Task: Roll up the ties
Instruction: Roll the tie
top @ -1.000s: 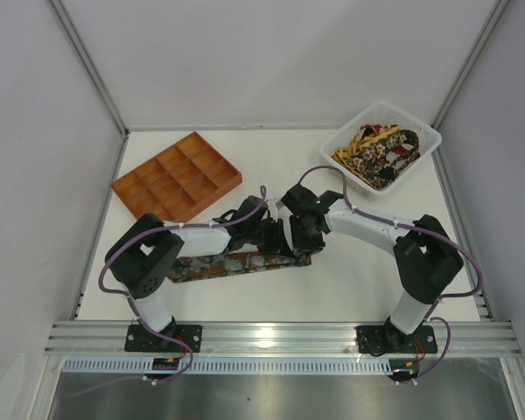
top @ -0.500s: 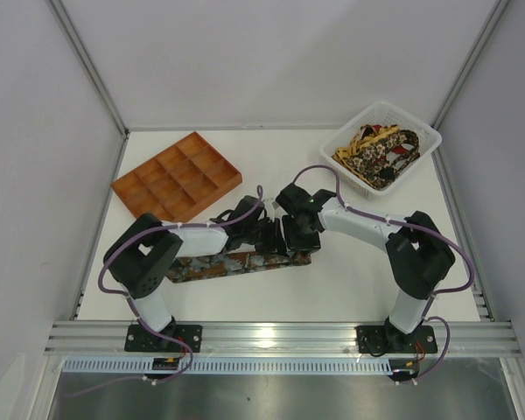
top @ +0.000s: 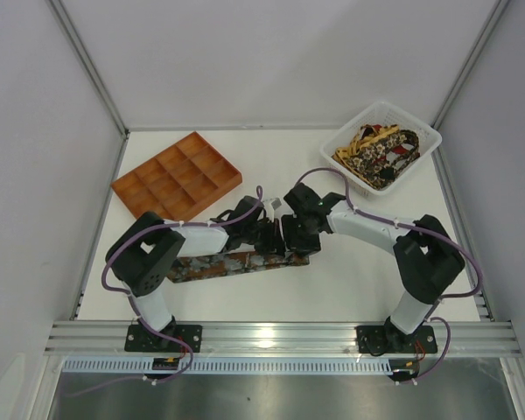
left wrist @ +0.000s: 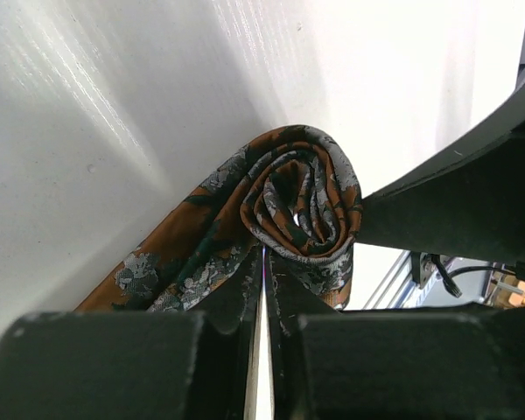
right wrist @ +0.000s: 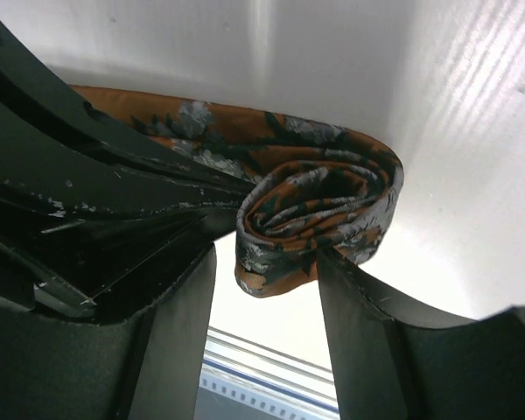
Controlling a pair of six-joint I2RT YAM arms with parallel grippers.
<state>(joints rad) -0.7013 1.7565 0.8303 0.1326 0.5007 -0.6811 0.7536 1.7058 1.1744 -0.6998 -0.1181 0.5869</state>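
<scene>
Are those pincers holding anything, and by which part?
Yes, the tie: left pincer pinches fabric at the coil's base; right pincer is open around the rolled coil itself.

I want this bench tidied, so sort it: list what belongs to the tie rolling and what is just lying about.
Job in hand:
partly rolled tie, its tail flat;
left hand and right hand, both at its roll;
spare ties, heaped in the basket.

Lying about:
orange compartment tray;
white basket itself.

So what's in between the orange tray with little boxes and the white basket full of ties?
Nothing, just bare white table between the orange compartment tray and the white plastic basket, as the top view shows.
</scene>
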